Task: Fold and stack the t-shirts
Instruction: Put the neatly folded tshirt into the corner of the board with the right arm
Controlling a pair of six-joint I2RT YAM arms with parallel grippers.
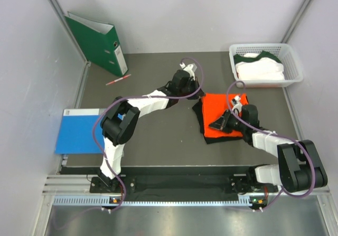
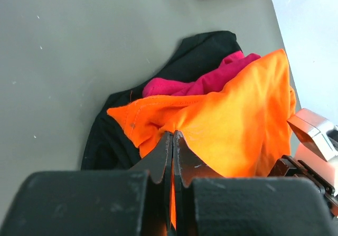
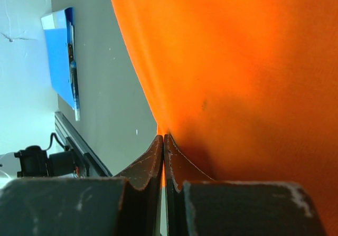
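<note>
Where left hand [image 2: 173, 137] and right hand [image 3: 163, 139] pinch, orange t-shirt [image 1: 219, 104] creases softly.

Green ring binder [image 1: 97, 43]: stands tilted at the far left corner of the dark table [image 1: 158, 141], leaning towards the left wall, spine label facing right. Red pen [image 1: 118, 79]: lies on the table just in front of the binder, not touching it. Blue folder [image 1: 79, 131]: lies flat at the table's left edge, towards the near side. White slotted basket [image 1: 294, 64]: sits at the far right corner.
</note>
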